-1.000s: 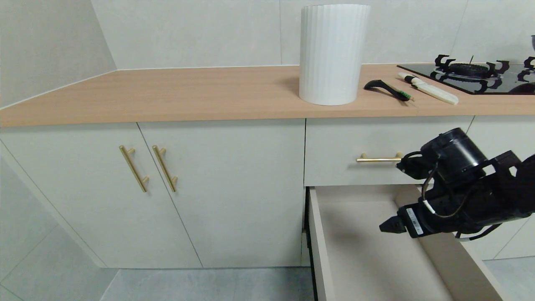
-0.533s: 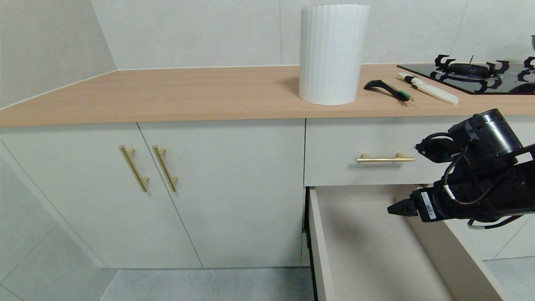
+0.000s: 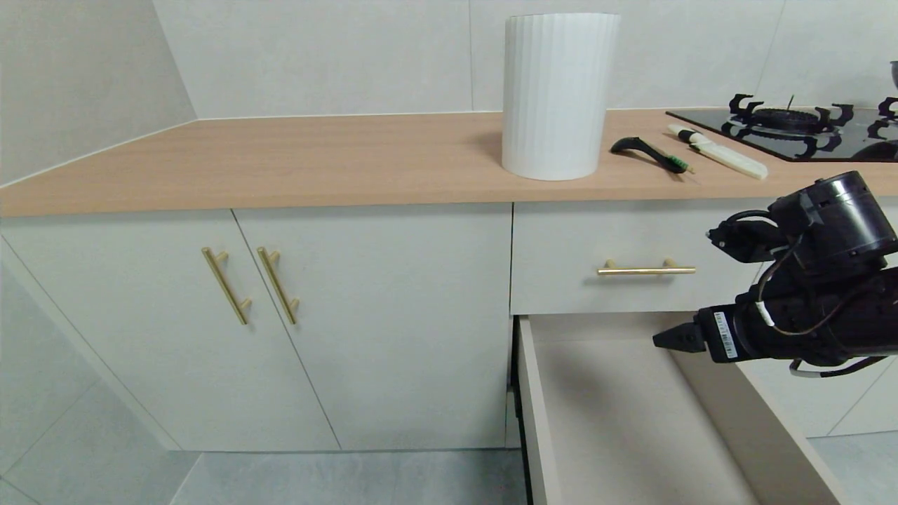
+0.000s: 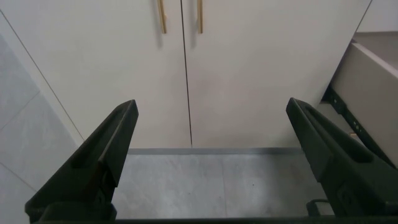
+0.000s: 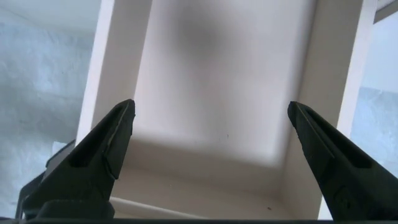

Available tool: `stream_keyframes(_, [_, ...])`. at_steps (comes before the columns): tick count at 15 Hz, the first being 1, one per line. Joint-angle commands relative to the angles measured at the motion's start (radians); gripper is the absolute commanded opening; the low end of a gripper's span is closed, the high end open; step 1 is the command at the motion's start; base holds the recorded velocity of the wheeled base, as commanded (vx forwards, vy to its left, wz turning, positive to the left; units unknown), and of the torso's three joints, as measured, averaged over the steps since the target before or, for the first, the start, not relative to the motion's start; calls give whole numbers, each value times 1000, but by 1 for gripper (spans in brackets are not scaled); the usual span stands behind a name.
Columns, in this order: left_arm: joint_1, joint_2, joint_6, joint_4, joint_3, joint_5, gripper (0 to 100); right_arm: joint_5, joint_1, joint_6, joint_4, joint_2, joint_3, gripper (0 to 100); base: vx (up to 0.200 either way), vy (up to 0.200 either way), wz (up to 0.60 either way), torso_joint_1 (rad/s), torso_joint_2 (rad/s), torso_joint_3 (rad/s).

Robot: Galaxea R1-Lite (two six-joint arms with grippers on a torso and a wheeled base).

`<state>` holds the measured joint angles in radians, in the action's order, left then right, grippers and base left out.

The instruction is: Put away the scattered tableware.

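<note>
Head view: two utensils are seen on the counter (image 3: 316,154), a black peeler (image 3: 649,153) with a green end and a pale knife (image 3: 717,159). They lie side by side without touching, between one white ribbed container (image 3: 559,95) and the hob (image 3: 793,130). The hob is cut off at the right edge. Fine detail on both utensils cannot be made out. One gold-handled drawer front (image 3: 645,268) is closed. Below it one drawer (image 3: 533,407) is pulled out, with its front end cut off by the lower edge. The right gripper (image 3: 666,339) is held over the open drawer's far right corner. It is seen side-on, so its finger spread cannot be read here. Two door handles (image 3: 226,284) are counted on the cabinet to the left.

Left wrist view: the left gripper (image 4: 210,109) is seen with fingers spread wide and nothing between them. It is pointed at the cabinet doors and the floor. A corner of the drawer is caught at the frame edge.

Right wrist view: the finger spread is settled here. The fingers are wide apart and nothing is gripped. The drawer's bare bottom is seen between them.
</note>
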<state>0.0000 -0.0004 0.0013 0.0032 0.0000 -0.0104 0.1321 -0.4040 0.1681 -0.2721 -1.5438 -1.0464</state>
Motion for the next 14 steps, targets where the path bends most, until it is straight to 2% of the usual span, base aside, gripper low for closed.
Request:
stream_keyframes(1, [0,0,0,0,0,0,100,0,2,-1,4,14,6,100,0,0,0,66,-310,-232])
stream_keyframes(3, [0,0,0,0,0,0,100,0,2,-1,11,16,8,100,0,0,0,88,-215,-283])
stream_keyframes(6, [0,0,0,0,0,0,100,0,2,-2,11,16,9,100,0,0,0,116,-515,-303])
stream_keyframes(14, [0,0,0,0,0,0,100,0,2,-2,13,21,9,100,0,0,0,178,-472,-293])
